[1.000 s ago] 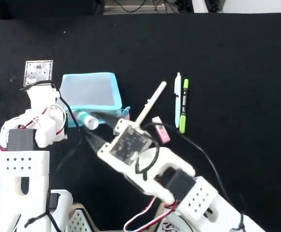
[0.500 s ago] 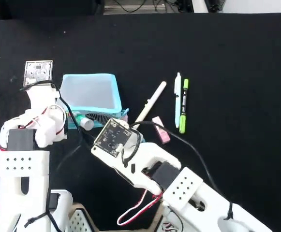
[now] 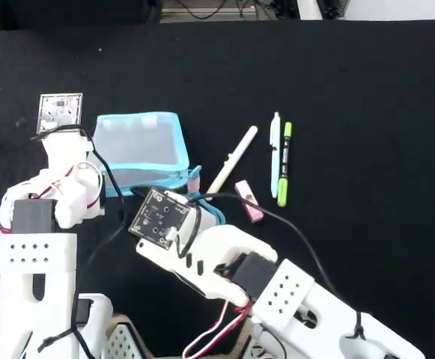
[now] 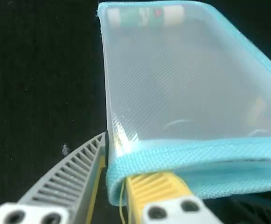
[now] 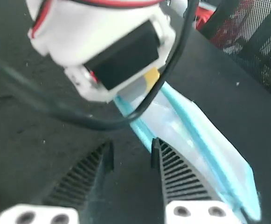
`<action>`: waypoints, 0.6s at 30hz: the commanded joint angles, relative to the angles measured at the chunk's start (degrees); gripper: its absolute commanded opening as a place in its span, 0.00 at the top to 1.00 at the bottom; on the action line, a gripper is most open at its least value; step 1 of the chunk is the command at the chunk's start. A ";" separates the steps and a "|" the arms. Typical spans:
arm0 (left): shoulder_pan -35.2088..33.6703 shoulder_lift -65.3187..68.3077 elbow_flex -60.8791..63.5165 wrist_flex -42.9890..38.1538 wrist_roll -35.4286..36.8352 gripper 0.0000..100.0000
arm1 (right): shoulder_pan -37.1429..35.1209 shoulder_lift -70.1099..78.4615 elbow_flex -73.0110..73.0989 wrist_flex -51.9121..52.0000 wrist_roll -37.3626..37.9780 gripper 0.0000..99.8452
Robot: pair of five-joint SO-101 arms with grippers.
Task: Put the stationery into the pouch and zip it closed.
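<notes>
At the pouch (image 3: 142, 142) mouth, left gripper (image 4: 114, 163) is clamping the rim; right gripper (image 5: 131, 144), released and empty, is risking snagging it loose on exit.

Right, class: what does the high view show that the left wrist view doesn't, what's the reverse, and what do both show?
High view: a white pen, green highlighter, pink eraser and cream stick lying loose. Left wrist view: the left fingers pinching the pouch by its hem, and a white-and-green item seen through its far end. Both: the blue pouch itself.
</notes>
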 commanded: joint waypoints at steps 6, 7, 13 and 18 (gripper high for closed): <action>-0.22 -0.53 -1.19 -0.62 0.44 0.97 | 7.30 -20.35 -5.93 15.30 -0.26 0.89; -0.22 -0.53 -1.19 -0.62 0.44 0.97 | 9.76 -22.64 -6.99 17.49 -0.44 0.89; -0.22 -0.53 -1.10 -0.62 0.44 0.97 | 25.41 -24.22 -10.68 21.80 -0.62 0.91; -0.22 -0.53 -1.10 -0.62 0.44 0.97 | 35.87 -15.25 -11.91 19.78 -9.49 0.90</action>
